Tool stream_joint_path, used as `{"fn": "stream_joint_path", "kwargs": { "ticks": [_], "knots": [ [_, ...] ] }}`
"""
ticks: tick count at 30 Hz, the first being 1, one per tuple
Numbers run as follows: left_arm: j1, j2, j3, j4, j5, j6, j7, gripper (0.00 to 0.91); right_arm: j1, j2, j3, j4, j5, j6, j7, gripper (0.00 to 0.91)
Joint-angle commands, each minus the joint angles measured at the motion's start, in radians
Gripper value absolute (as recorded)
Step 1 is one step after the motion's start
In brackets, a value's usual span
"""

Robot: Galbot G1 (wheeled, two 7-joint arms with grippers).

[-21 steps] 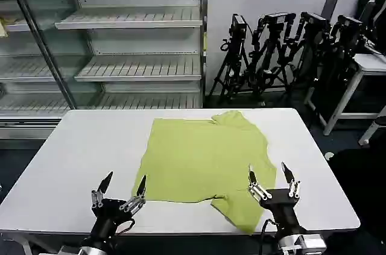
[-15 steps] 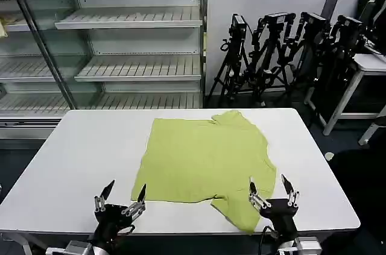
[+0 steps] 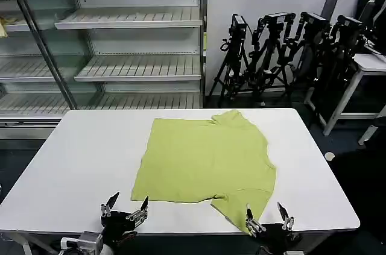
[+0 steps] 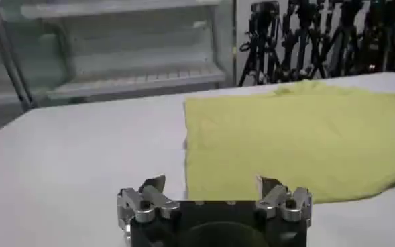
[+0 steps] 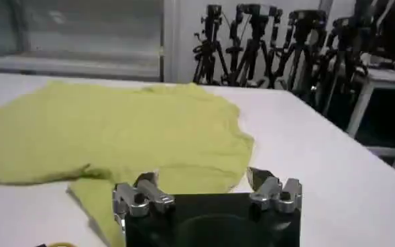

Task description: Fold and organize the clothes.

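The head view's lower edge cut off both arms, leaving just the left end effector (image 3: 126, 205) and the right end effector (image 3: 266, 217) with part of their wrists. The right one overlapped the near sleeve of the lime T-shirt (image 3: 205, 161), hiding its tip. The worktop (image 3: 78, 158) lost its near left corner to the frame. Each wrist view blurred the shelving behind.

Each tool, left (image 3: 126, 207) and right (image 3: 266, 217), pairs a black body with silver knuckles and dark pointed fingertips
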Motion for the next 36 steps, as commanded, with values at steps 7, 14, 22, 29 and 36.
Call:
{"fn": "stream_joint_path", "kwargs": {
  "ticks": [7, 14, 22, 29, 36],
  "knots": [
    [-0.091, 0.007, 0.025, 0.107, -0.116, 0.036, -0.017, 0.020, -0.005, 0.022, -0.056, -0.041, -0.025, -0.015, 0.008, 0.564],
    [-0.106, 0.010, 0.040, 0.131, -0.122, 0.017, -0.024, 0.020, -0.014, 0.026, -0.062, -0.042, 0.005, -0.013, 0.006, 0.000],
    [-0.091, 0.003, 0.044, 0.137, -0.149, -0.003, -0.024, 0.020, -0.015, 0.028, -0.065, -0.046, 0.014, -0.013, -0.002, 0.000],
    [-0.085, 0.002, 0.034, 0.131, -0.173, -0.024, -0.014, 0.020, -0.013, 0.031, -0.056, -0.057, 0.040, -0.010, -0.002, 0.000],
    [-0.060, -0.014, 0.024, 0.085, -0.190, -0.061, -0.008, 0.020, -0.053, 0.021, -0.051, -0.005, 0.035, 0.033, -0.012, 0.000]
  ]
}}
